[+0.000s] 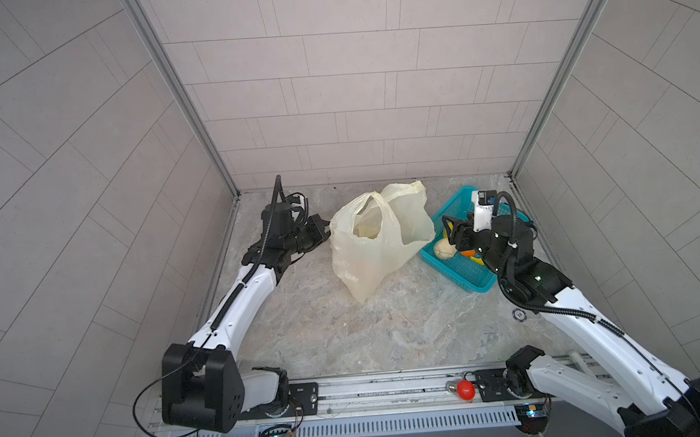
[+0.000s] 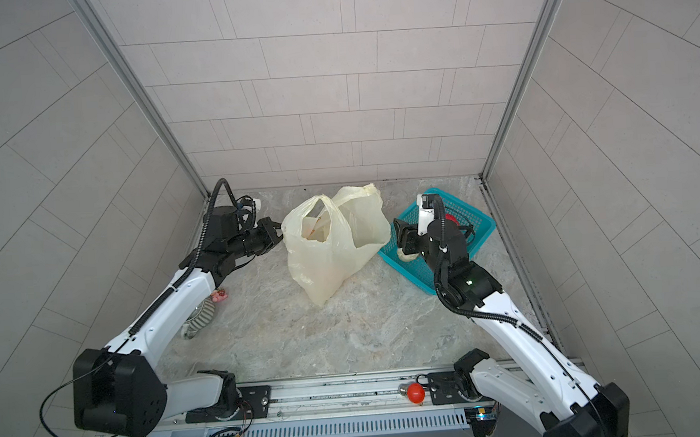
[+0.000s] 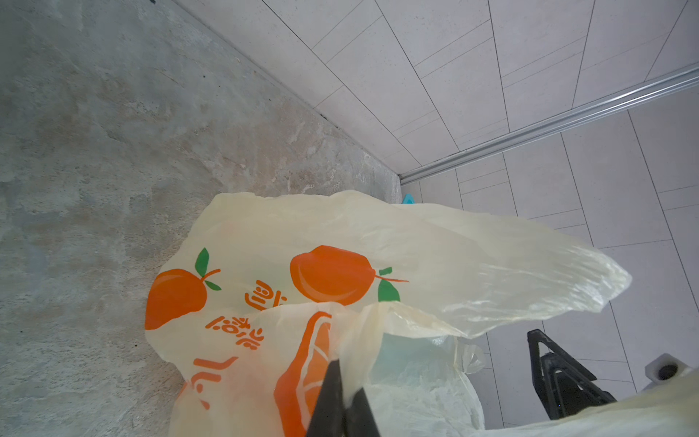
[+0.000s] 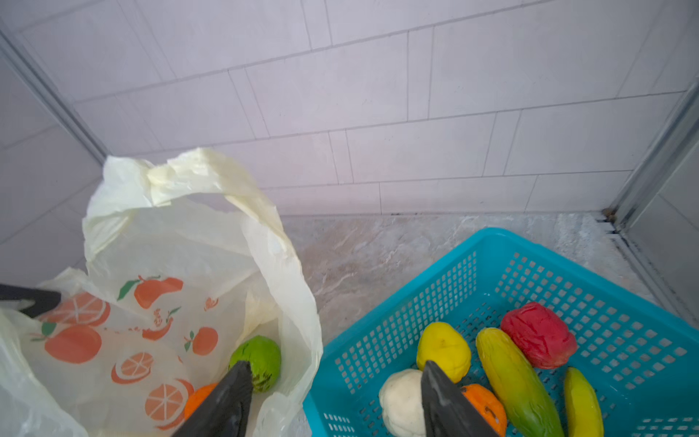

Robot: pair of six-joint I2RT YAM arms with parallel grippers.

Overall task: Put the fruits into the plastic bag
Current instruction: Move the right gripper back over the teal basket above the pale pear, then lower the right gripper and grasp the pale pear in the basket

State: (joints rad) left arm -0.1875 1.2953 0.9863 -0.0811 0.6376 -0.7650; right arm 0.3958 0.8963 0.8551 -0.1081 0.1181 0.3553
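- marbled tabletop (image 1: 347,332), pale tiled walls (image 1: 352,82) on three sides.
- your left gripper (image 3: 342,406) is clamped on the rim of the plastic bag (image 1: 379,242).
- your right gripper (image 4: 336,366) gapes empty between the bagged green fruit (image 4: 264,352) and the teal basket (image 4: 567,265) of fruits (image 4: 518,378); its fingers (image 4: 223,405) half hide two orange ones.
- bare tabletop lies behind both grippers.

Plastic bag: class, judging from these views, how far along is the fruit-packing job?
Done: a bumpy green fruit and an orange fruit lie inside the plastic bag. In hand: the left end effector pinches the bag's rim; the right end effector is open and empty. Left: six visible fruits in the teal basket.
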